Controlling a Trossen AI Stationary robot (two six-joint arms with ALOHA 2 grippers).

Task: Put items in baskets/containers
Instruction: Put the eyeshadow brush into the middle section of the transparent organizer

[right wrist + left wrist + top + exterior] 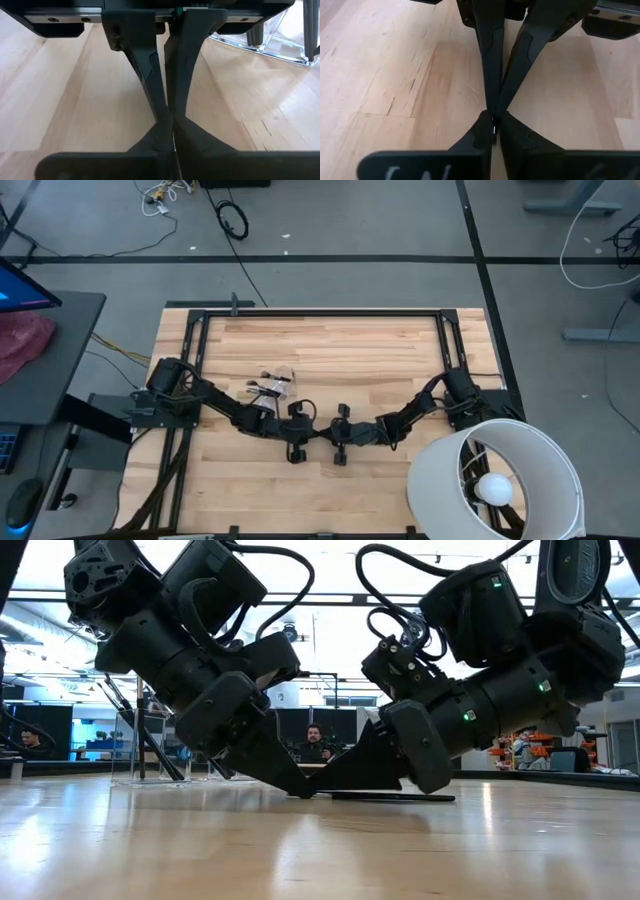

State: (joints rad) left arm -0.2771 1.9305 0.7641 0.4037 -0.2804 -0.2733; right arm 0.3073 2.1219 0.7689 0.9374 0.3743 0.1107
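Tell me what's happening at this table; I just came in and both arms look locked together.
The left gripper and right gripper meet tip to tip low over the middle of the wooden table, fingers pinched nearly together around a thin dark makeup brush, apparently passing it between them. The clear container with other brushes sits behind the left arm.

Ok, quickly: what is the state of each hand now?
Left hand: closed on a brush.
Right hand: closed, apparently on the same brush.
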